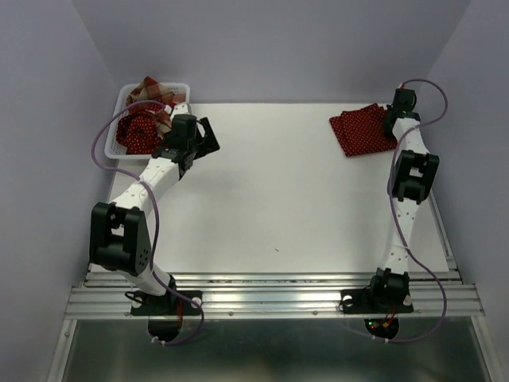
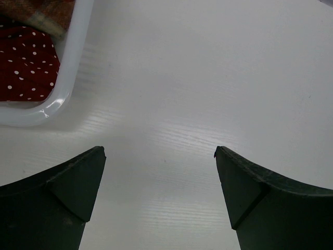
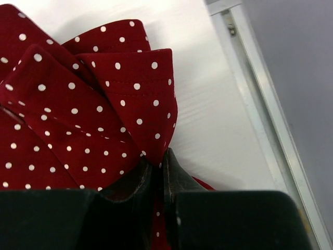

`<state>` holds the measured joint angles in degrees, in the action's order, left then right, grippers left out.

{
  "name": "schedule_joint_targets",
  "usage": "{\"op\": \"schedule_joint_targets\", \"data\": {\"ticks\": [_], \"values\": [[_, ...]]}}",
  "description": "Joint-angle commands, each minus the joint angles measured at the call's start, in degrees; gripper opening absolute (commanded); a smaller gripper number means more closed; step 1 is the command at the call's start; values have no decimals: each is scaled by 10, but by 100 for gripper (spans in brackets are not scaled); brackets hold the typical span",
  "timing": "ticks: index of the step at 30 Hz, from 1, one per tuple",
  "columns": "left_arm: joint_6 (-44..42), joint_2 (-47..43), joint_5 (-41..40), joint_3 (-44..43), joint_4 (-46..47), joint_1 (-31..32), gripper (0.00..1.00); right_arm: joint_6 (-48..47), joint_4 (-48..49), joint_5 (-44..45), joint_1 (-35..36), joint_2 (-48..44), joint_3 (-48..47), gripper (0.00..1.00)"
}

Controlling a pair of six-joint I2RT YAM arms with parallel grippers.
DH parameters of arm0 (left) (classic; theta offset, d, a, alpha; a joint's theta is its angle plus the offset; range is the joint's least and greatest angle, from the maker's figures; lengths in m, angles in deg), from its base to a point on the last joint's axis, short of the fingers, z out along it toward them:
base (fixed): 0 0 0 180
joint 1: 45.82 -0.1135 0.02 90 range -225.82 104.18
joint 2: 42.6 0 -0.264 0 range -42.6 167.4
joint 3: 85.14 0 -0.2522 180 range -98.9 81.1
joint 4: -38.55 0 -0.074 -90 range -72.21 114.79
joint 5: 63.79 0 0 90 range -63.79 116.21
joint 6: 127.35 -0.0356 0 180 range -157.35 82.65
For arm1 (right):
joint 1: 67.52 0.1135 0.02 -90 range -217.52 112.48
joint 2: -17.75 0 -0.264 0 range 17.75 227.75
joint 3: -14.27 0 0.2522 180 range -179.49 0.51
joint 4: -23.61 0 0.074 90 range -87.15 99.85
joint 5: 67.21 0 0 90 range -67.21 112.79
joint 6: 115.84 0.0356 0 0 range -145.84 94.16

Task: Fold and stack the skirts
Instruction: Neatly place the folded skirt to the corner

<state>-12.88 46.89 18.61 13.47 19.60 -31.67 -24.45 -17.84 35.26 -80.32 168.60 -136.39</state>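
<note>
A dark red polka-dot skirt [image 1: 362,129] lies folded at the table's far right. My right gripper [image 1: 395,119] is at its right edge, shut on a fold of it; the wrist view shows the cloth [image 3: 93,99] pinched between the fingers [image 3: 179,179]. A second polka-dot skirt [image 1: 140,133] and the red-and-cream plaid skirt [image 1: 151,93] lie in the white basket [image 1: 121,102] at the far left. My left gripper [image 1: 205,137] is open and empty over bare table, just right of the basket. Its wrist view shows the basket corner [image 2: 67,88] with polka-dot cloth [image 2: 26,67] inside.
The table's metal rail [image 3: 260,94] runs close to the right of the held skirt. The grey side wall [image 1: 477,119] stands beyond it. The basket sits against the left wall at the back corner.
</note>
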Motion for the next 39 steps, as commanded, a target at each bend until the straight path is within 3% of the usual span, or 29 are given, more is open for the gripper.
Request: {"op": "schedule_joint_targets", "data": {"ticks": [1, 6, 13, 23, 35, 36, 39], "values": [[-11, -21, -8, -23, 1, -5, 99, 41, 25, 20, -21, 25, -18, 1], [-12, -27, -8, -21, 1, -8, 99, 57, 25, 33, -28, 20, -14, 1], [-14, -25, -7, -21, 1, -10, 99, 52, 53, -19, -28, 20, -16, 5], [-13, -20, 4, -44, -1, -13, 99, 63, 54, 3, -28, -18, 37, 10], [-20, -27, 12, -67, -10, -18, 99, 63, 54, 36, -28, -67, 78, 9], [-20, -26, 13, -68, -10, -18, 99, 63, 54, 34, -28, -70, 80, 11], [-21, -27, 16, -70, -11, -19, 99, 53, 54, 33, -28, -68, 81, 35]]}}
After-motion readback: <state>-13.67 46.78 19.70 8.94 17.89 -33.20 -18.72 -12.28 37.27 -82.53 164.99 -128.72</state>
